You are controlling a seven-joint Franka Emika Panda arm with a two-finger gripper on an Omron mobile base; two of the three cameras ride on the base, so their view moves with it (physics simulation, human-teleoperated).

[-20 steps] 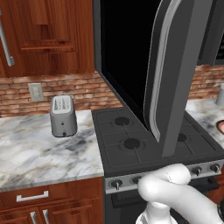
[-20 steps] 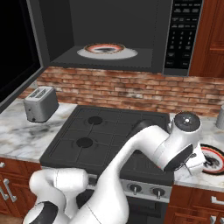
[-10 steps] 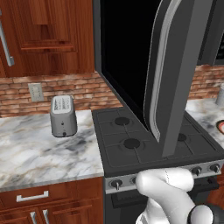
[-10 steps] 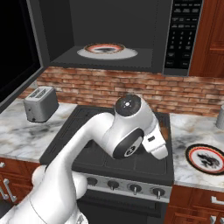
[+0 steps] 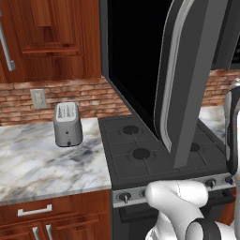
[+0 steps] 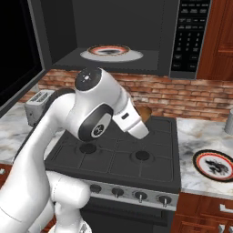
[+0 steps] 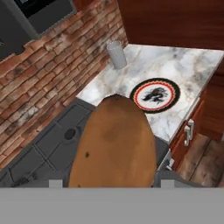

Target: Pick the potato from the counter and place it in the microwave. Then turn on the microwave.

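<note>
**Potato being carried over the stove, microwave standing open**

Brick-backed kitchen wall and marble counter (image 6: 200,132) are framing the scene, with the black stovetop (image 6: 118,157) set between the counter's two stretches. Above it, the microwave (image 6: 123,32) is being kept open, its door (image 5: 187,84) swung far out and a patterned turntable plate (image 6: 111,53) lying inside the cavity. Another patterned plate (image 7: 155,95) is resting on the counter to the right of the stove, with a small grey cup (image 7: 116,54) near the brick behind it, and a silver toaster (image 5: 67,123) is standing on the left stretch.

The potato (image 7: 114,146) is being held in the gripper (image 6: 144,119), the jaws set wide around its brown body, above the back of the stovetop and below the cavity.

Trouble is judged most likely at the cavity's mouth: if the potato is being brought in too low, its end could be knocked against the lower edge and twisted out of the grip, dropping it onto the burners. The open door is also standing close to the arm, and a wide swing could be catching it
</note>
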